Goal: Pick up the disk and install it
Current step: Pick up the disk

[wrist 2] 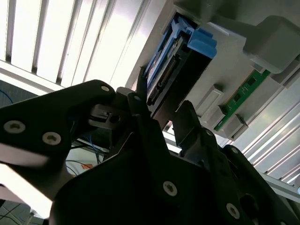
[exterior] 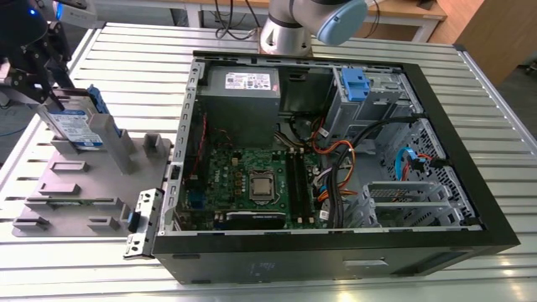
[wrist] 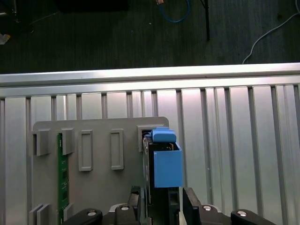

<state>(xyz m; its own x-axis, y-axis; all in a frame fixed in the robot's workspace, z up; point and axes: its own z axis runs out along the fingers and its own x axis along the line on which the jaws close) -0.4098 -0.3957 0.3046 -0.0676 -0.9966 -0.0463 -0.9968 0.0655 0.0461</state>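
My claw [exterior: 52,99] hung at the far end of the exterior view's left, down over the disk [exterior: 77,129], a flat silver-metal hard drive with a blue-and-white label and blue plastic side rails. The disk stood upright on its edge in the grey plastic holder block [exterior: 84,182], seated between the block's upright posts. In the first wrist view I looked down along the disk [wrist: 167,171]: its blue rail end rose toward me and its upper edge sat inside my claw [wrist: 161,204]. Whether I was clenched on it or released, I could not tell. In the second wrist view the disk [wrist 2: 166,77] ran away from my claw [wrist 2: 161,112] into the holder block [wrist 2: 234,56]. A thin green circuit strip [wrist: 61,173] lay in another slot of the block, well apart from the disk. The block rested on the slatted aluminium surface [exterior: 84,270], just beside an open black desktop computer case [exterior: 336,251]. Inside the case lay a green motherboard [exterior: 251,176], a grey metal power-supply box [exterior: 241,94] and a blue plastic bay handle [exterior: 354,85].
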